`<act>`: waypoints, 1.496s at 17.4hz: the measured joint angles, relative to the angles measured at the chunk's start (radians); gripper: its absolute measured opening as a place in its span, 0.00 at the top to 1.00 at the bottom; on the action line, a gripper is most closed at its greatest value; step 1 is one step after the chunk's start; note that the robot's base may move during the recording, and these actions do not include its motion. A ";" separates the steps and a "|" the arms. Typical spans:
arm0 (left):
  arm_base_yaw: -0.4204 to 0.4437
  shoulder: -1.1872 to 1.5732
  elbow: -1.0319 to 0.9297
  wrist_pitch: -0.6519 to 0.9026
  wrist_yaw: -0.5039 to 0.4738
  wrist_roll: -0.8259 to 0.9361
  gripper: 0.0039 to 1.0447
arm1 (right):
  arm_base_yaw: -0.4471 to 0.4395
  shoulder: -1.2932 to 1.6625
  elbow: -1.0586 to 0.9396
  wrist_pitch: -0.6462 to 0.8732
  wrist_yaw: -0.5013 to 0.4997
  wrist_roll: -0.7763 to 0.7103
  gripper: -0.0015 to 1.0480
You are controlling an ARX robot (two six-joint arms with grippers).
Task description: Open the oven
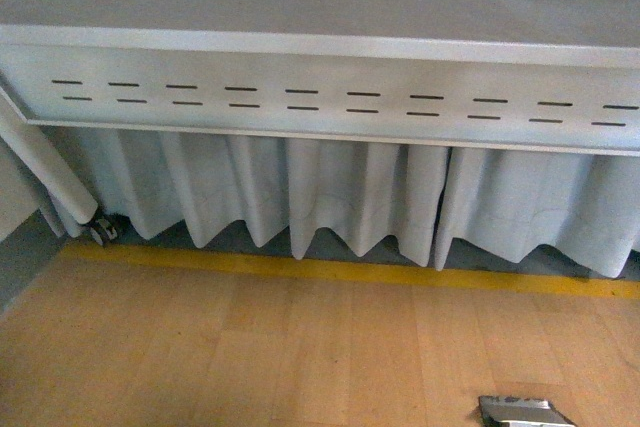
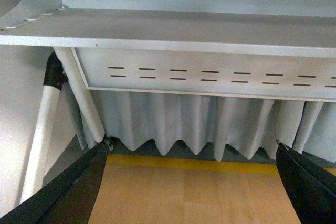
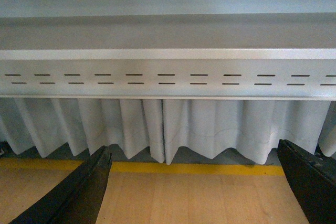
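The oven is out of view in all three views. In the left wrist view my left gripper (image 2: 191, 184) is open. Its dark fingers (image 2: 79, 182) stand wide apart over the bare wooden tabletop (image 2: 189, 198), with nothing between them. My right gripper (image 3: 194, 187) is also open in the right wrist view. Its black fingers (image 3: 310, 182) are spread over the same wood (image 3: 194, 203) and hold nothing. Neither arm shows clearly in the front view.
A yellow strip (image 1: 340, 269) marks the table's far edge. Behind it hang a pleated white curtain (image 1: 360, 197) and a grey slotted metal beam (image 1: 330, 97). A white frame leg with a castor (image 1: 100, 230) stands far left. A small shiny grey object (image 1: 520, 412) sits at the near right edge.
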 joint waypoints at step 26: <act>0.000 0.000 0.000 0.000 0.000 0.000 0.06 | 0.000 0.000 0.000 0.000 0.000 0.000 0.06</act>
